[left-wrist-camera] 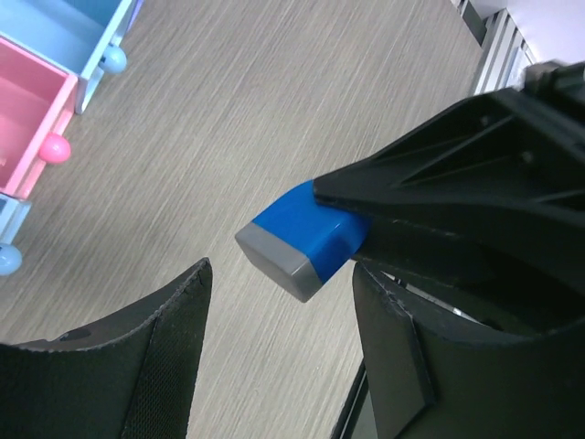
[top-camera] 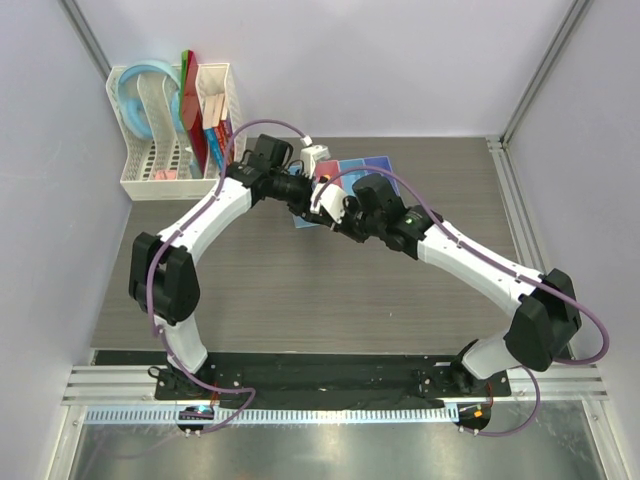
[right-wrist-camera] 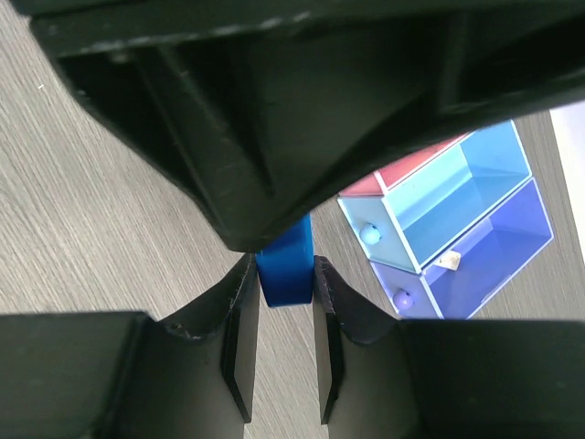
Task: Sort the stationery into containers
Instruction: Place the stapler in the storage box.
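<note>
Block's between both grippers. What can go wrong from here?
1. The right gripper pinches only one end of the blue block; the open left gripper closing on it may twist it loose.
2. It hangs over the table, beside the bins: a drop lands outside.
3. Grippers crowd together; they may collide.

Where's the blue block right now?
Clamped in the right gripper, mid-table in the top view, the blue block has its grey end between the left gripper's open fingers, near the bins.

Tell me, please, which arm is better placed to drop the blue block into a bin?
Probably right: the right end effector is clamped on the blue block, and the bins lie ahead in its wrist view. The left end effector stands open around the block's free end, gripping nothing.
</note>
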Robot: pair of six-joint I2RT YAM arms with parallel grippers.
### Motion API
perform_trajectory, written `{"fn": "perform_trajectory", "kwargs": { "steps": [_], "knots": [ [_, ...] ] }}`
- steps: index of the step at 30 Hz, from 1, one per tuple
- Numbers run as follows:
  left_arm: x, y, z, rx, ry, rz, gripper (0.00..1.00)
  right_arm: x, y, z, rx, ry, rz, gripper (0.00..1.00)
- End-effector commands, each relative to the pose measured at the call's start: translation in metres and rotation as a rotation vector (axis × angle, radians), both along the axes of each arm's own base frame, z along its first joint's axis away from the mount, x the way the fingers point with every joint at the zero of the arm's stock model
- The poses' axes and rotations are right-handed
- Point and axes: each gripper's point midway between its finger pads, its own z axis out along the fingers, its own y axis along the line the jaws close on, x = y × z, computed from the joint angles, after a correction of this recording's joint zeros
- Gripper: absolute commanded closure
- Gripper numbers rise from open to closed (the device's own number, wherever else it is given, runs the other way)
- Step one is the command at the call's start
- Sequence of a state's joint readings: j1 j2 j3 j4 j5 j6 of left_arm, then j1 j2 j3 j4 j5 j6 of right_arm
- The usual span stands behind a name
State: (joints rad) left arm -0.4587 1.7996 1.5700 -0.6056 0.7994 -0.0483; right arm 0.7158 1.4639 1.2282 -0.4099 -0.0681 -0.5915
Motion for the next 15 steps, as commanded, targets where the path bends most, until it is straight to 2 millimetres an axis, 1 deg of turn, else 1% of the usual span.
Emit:
{"fn": "perform_trajectory", "kwargs": {
  "steps": [1,3,7,15],
  "knots": [
    [0.004,-0.003,0.023,-0.023,-0.055,-0.009,0.36,-0.001,0.004,0.028,0.067,-0.068,-0.011,0.99],
    [0.004,-0.002,0.024,-0.021,-0.059,-0.009,0.36,-0.003,0.005,0.030,0.071,-0.071,-0.010,0.99],
    [0.004,-0.001,0.018,-0.009,-0.051,-0.006,0.36,-0.006,0.003,0.035,0.080,-0.081,-0.013,0.99],
    [0.006,0.003,0.009,0.022,-0.058,0.004,0.36,-0.009,-0.001,0.052,0.100,-0.108,-0.016,0.99]
  ]
}}
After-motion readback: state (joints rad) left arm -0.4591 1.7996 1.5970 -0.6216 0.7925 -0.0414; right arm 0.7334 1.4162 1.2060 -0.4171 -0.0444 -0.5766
